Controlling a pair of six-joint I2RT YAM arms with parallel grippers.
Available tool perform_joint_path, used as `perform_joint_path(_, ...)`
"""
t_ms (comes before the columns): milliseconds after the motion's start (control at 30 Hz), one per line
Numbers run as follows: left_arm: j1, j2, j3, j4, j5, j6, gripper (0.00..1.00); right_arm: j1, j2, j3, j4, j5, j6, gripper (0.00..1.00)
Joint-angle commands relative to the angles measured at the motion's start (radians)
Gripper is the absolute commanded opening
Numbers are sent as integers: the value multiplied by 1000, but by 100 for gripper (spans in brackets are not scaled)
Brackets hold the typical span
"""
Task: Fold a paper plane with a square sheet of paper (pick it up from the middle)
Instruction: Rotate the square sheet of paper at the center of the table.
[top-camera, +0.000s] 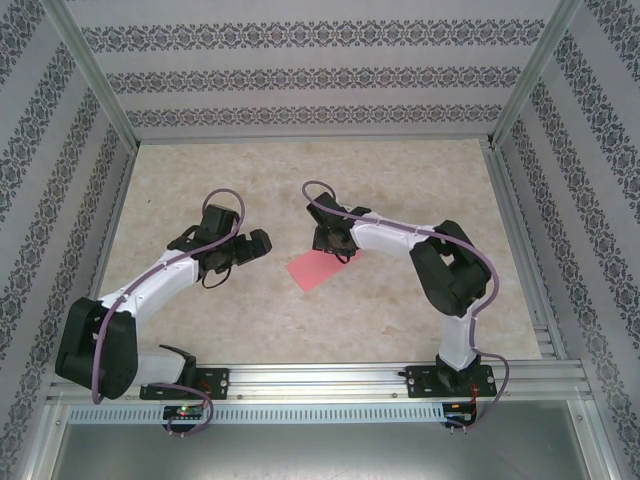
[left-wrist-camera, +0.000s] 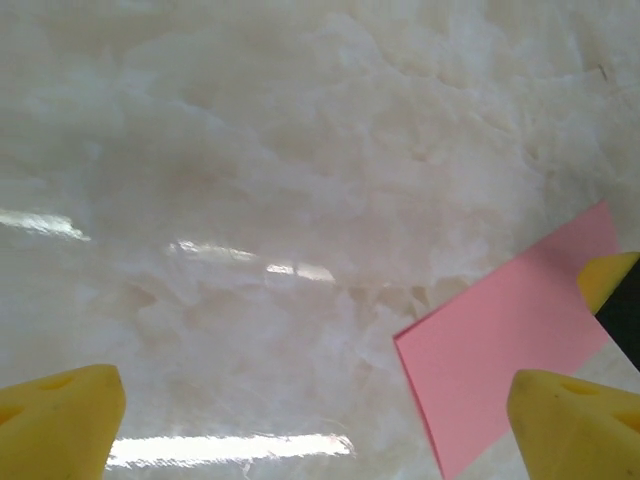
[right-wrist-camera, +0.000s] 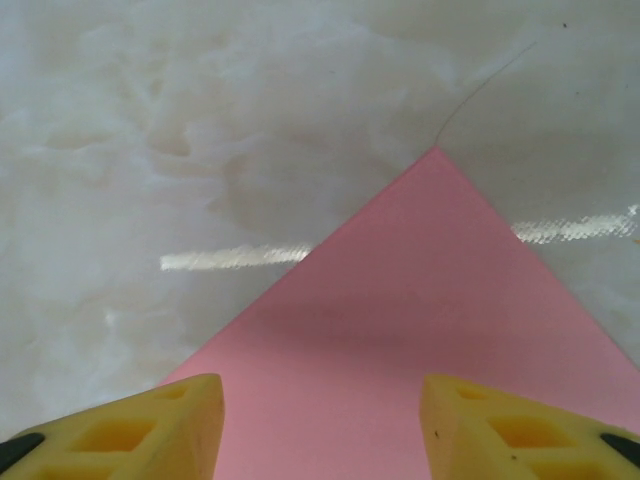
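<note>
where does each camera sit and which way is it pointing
Top external: above and behind the robot, looking down at the table, left arm, right arm, square sheet of paper.
Left wrist: on the left arm, facing the tabletop; left gripper open, sheet at right.
Right wrist: on the right arm, over the sheet's corner; right gripper open.
Shared: both wrist views show that sheet.

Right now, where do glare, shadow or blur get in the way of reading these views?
Left wrist: white glare streaks cross the glossy cream marble-patterned tabletop, clear of the salmon-pink paper sheet. Right wrist: one glare band stops at the sheet's edges, and a faint darker band crosses the sheet. Top external: even light, no glare, slightly soft detail.
</note>
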Motion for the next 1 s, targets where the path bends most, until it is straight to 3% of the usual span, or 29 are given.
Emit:
perform_joint_path(0,40,12,-8,23,11,43,100,18,50,57,-63,44,19,56)
perform_joint_path(167,82,23,-24,60,57,17,100,41,100,92,-55,-26,-35,58)
perform_joint_path(333,86,24,-31,89,88,37,100,86,138,105,6,-243,-243,55)
perform_joint_path(433,86,33,-14,63,90,68,100,109,141,119,-5,-283,-373,55)
perform_joint_path(533,88,19,-6,31,60,91,100,101,109,134,-16,-230,-424,55)
perform_joint_path(633,102,2,10,-19,14,89,100,100,17,132,1,-201,-372,54)
perform_joint_path(767,168,-33,-26,-6,50,32,100,161,-84,74,38,-208,-210,48)
perform_joint_path(867,209,-46,-51,0,70,7,100,223,-88,46,66,-233,-71,39)
perform_joint_path(967,244,-54,-81,18,89,-24,100,272,-78,21,126,-255,31,36)
